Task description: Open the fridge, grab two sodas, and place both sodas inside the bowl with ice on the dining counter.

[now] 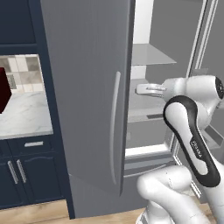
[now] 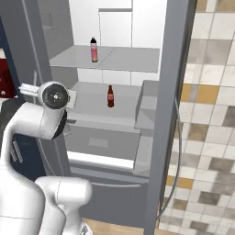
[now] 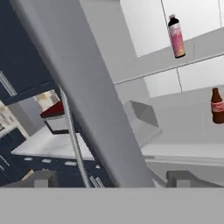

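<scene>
The fridge (image 2: 114, 27) stands with both grey doors swung open, showing a white interior and grey shelves. A pink soda (image 2: 94, 49) with a dark cap stands on the upper shelf. On the shelf below it is a dark brown soda (image 2: 110, 96) with a red label. In the hand view the pink soda (image 3: 176, 37) and the brown soda (image 3: 217, 106) are up and to the right. My gripper (image 3: 113, 179) is open and empty beside the inner edge of the left door (image 1: 92, 87), close to its silver handle (image 3: 72, 135). The bowl with ice and the dining counter are out of view.
The open right door (image 2: 172, 114) with its handle (image 2: 178, 137) stands before a tiled wall (image 2: 211, 114). Left of the fridge are navy cabinets (image 1: 26, 170), a marble counter (image 1: 26, 118) and a dark red object (image 1: 3, 89).
</scene>
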